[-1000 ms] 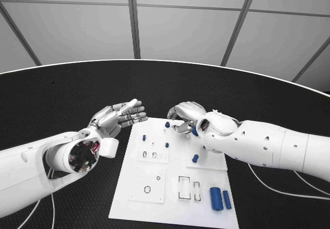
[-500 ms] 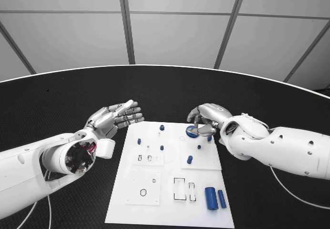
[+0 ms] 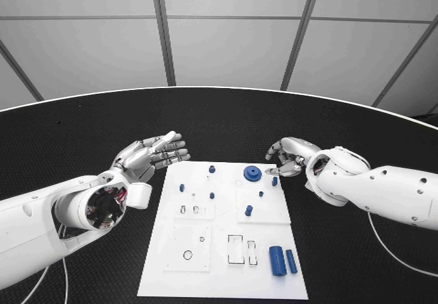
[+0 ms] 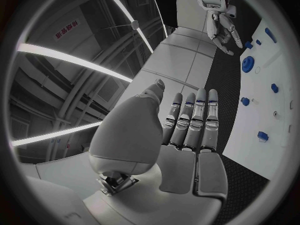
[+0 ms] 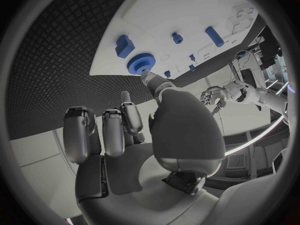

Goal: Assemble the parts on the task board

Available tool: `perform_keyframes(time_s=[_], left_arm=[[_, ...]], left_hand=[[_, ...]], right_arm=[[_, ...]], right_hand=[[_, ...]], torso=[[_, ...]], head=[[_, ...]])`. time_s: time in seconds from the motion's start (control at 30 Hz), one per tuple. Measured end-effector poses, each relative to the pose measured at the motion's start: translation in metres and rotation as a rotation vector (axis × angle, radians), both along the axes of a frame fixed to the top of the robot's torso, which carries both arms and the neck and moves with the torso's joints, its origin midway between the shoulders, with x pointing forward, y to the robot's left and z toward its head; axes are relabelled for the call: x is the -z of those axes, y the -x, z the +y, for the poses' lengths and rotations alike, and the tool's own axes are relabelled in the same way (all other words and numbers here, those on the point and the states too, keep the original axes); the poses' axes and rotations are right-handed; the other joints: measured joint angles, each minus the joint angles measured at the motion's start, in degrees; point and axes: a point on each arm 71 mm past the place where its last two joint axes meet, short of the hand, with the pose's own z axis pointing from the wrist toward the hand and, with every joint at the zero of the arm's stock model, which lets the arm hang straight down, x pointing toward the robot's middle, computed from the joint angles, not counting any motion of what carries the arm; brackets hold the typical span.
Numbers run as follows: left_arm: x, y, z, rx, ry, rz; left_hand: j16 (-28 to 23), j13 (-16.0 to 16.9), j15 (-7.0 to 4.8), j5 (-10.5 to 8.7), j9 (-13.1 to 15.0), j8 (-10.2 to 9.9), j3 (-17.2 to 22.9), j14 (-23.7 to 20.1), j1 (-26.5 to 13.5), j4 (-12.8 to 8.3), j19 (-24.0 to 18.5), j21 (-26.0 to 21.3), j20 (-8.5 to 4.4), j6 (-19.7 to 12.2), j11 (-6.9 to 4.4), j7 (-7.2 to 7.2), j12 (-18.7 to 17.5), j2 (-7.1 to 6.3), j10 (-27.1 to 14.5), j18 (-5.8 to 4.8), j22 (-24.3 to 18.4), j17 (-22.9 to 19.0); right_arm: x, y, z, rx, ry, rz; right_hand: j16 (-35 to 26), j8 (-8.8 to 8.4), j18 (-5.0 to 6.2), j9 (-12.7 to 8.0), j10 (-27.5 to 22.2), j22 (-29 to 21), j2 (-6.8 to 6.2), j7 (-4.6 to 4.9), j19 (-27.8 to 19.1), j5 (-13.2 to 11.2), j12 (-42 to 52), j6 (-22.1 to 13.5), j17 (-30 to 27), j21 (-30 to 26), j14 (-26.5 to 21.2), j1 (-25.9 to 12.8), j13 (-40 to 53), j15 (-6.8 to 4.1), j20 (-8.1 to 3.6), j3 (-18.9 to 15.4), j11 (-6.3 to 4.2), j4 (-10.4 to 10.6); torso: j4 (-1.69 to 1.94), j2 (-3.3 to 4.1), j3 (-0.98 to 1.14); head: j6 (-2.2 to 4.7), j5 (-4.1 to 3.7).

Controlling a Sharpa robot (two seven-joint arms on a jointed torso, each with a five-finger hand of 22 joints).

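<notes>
The table [image 3: 91, 126] looks black and bumpy, the task board [image 3: 219, 266] smooth white, and both hands shiny metal.

My head camera looks down at a slant on the task board [image 3: 219, 253]. Each wrist camera sits close behind its own palm, looking along the fingers. All three views share the board's far end with the blue gear [image 3: 253, 173].
</notes>
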Motion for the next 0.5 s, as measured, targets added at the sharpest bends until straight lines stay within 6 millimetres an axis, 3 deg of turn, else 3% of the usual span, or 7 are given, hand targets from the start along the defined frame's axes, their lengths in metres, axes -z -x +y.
perform_keyframes(time_s=[0.13, 0.5], left_arm=[[0.000, 0.000, 0.000, -0.001, 0.000, 0.000], [0.000, 0.001, 0.001, -0.001, 0.000, 0.001]], left_hand=[[0.0, 0.0, 0.00, 0.00, 0.0, 0.0, -0.1, 0.0, 0.0, 0.1, 0.0, 0.0, 0.00, 0.0, 0.00, 0.00, 0.0, 0.00, 0.0, 0.00, 0.0, 0.0], [0.0, 0.0, 0.00, 0.00, 0.0, 0.0, -0.2, 0.0, 0.0, 0.2, 0.0, 0.0, 0.00, 0.0, 0.00, 0.00, 0.0, 0.00, 0.0, 0.00, -0.1, 0.0]], right_arm=[[0.001, -0.004, 0.005, -0.004, 0.002, 0.005], [0.003, -0.008, 0.019, -0.032, 0.005, 0.017]], right_hand=[[0.5, 0.22, -0.05, 0.2, 2.7, 0.0, 0.25, 0.21, 0.1, 0.3, 5.4, -0.2, 0.0, 0.8, 0.1, 0.3, 0.1, 0.35, 0.13, -0.5, 0.26, 0.5], [1.0, 0.67, -0.05, 0.3, 2.9, 0.0, 0.22, 0.21, 0.0, 0.3, 8.9, -0.2, 0.0, 1.3, -0.1, 0.7, 0.1, 0.50, 0.42, -0.7, 0.38, 0.7]], torso=[[0.11, 0.14, -0.10], [0.21, 0.31, -0.21]], head=[[-0.04, -0.14], [-0.32, -0.26]])
